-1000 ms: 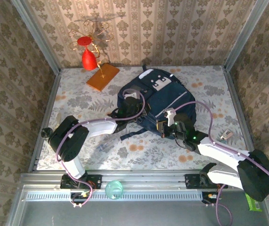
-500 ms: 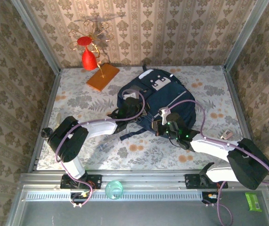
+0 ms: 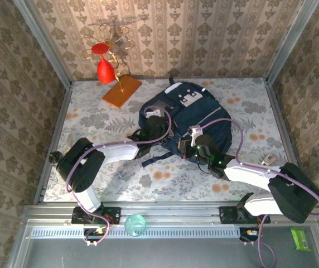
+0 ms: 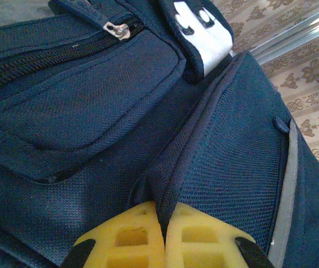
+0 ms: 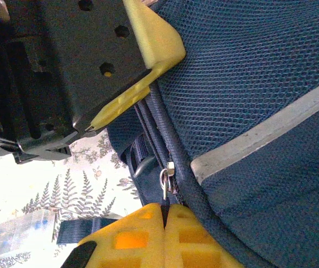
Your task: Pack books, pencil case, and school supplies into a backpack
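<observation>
Grip, left: my left fingers (image 4: 127, 237) are pressed together on a raised fold (image 4: 168, 184) of navy fabric. I read that as bracing the bag against a pull.
Grip, right: my right fingers (image 5: 127, 240) are clamped together on the zipper pull (image 5: 164, 180), just below a pale stripe. I judge they are held that way to run the zip and open the bag.
Spacing: the two grips sit close together on the bag's near edge, and a left finger shows just above the zip line in the right wrist view.
Backpack (image 3: 196, 111): lying flat on the bench (image 3: 92, 120), from the middle toward the far right, front pockets up. I cannot tell what is inside.
Supplies: what may be a small pale piece (image 3: 268, 160) lies well right of the bag, and a clear one (image 3: 123, 175) lies near its left strap.
Change: compared with a second ago, the right fingers have travelled leftward along the near edge and the right arm has folded in. The left arm and the bag have hardly shifted.
</observation>
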You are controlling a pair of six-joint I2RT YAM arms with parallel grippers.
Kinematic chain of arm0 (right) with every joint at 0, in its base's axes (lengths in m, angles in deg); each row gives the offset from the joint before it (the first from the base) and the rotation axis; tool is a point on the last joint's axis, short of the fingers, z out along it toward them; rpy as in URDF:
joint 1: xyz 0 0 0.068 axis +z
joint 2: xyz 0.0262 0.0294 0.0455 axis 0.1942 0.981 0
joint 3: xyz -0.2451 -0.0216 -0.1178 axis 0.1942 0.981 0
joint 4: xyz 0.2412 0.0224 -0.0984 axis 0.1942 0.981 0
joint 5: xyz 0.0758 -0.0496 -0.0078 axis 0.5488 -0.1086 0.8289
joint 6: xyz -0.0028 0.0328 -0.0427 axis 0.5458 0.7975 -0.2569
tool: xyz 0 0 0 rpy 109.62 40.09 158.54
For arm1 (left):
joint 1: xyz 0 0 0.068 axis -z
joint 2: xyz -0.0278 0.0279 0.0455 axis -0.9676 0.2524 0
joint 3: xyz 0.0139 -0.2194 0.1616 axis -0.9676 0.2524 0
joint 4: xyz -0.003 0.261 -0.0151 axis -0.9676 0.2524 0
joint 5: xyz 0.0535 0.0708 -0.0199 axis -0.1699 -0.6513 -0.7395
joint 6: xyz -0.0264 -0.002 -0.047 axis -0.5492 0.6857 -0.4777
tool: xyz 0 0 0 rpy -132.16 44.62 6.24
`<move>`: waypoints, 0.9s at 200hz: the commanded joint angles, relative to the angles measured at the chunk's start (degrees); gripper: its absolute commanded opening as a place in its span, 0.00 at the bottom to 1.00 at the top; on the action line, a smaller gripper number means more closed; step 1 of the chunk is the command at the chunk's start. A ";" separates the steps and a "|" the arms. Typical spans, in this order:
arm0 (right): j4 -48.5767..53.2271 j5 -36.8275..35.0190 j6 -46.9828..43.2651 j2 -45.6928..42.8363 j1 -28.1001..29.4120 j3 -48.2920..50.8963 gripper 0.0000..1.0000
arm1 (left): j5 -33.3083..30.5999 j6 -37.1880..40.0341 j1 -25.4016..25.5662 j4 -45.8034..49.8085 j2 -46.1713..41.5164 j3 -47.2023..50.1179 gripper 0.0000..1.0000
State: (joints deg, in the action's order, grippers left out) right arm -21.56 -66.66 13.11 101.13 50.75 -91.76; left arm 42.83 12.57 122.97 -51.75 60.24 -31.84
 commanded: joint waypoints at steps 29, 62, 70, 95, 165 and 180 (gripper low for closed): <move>-9.71 -1.65 1.06 3.00 0.60 -5.80 0.00 | 5.91 -0.91 2.94 -2.72 -2.36 0.75 0.00; -9.12 -1.84 0.32 3.70 0.38 -6.18 0.01 | 5.52 -0.48 2.83 -2.72 -3.06 1.22 0.00; -8.13 -1.19 0.01 3.24 0.14 -6.03 0.03 | 5.31 -0.23 2.54 -2.77 -3.30 1.44 0.00; -1.90 0.42 -1.56 -0.64 -0.52 -4.50 0.14 | 7.94 0.38 -0.49 -2.81 -3.58 2.06 0.00; 33.56 1.97 -7.31 -24.03 -9.69 -4.17 0.45 | 20.73 9.44 -11.10 6.08 -9.00 2.71 0.00; 38.52 1.29 -8.88 -27.20 -13.60 -5.43 0.49 | 23.32 11.67 -13.52 8.87 -9.84 2.00 0.00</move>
State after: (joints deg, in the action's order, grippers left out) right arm 3.09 -63.99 8.08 78.38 41.68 -94.56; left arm 59.79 18.43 113.00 -46.18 54.19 -29.18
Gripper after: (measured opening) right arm 0.469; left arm 0.049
